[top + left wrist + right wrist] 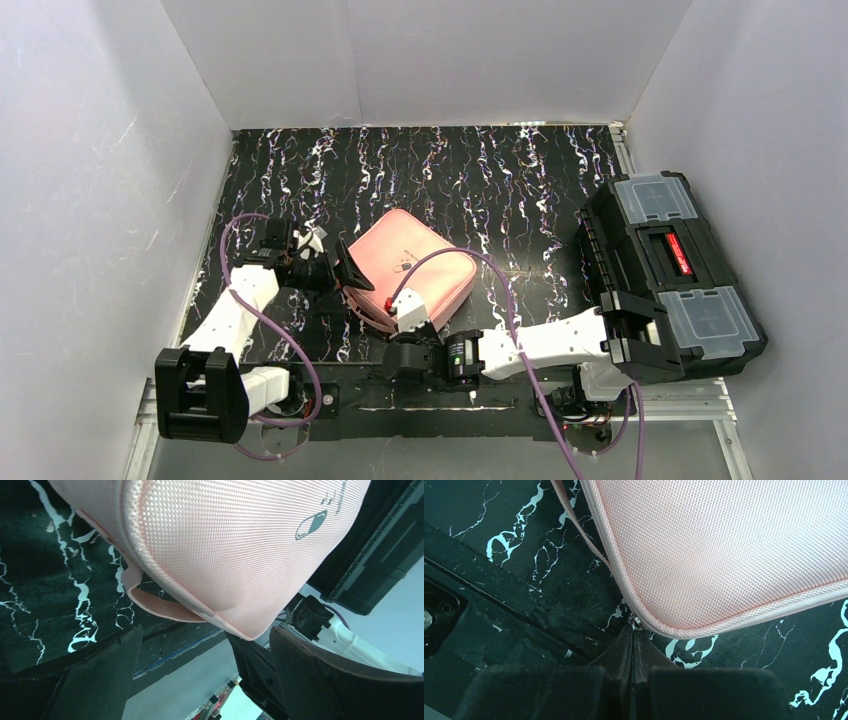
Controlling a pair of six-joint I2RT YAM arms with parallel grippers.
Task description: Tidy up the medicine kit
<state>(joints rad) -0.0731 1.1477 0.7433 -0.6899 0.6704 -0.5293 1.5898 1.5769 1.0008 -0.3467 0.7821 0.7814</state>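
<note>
The pink medicine kit (pixel 410 265) lies zipped shut in the middle of the table, its pill logo (pixel 310 525) up. My left gripper (pixel 335 272) is open at the kit's left corner. In the left wrist view its jaws stand wide apart below that corner (pixel 240 627), not pressing it. My right gripper (pixel 402 298) is at the kit's near corner. In the right wrist view it (pixel 634 632) is shut on the small metal zipper pull (pixel 636 622) at the edge of the kit (pixel 724 555).
A black toolbox (pixel 680 270) with clear compartments stands at the right, over my right arm; it also shows in the left wrist view (pixel 380 565). White walls close in the table's left, back and right. A pink strap (pixel 574 517) lies beside the kit.
</note>
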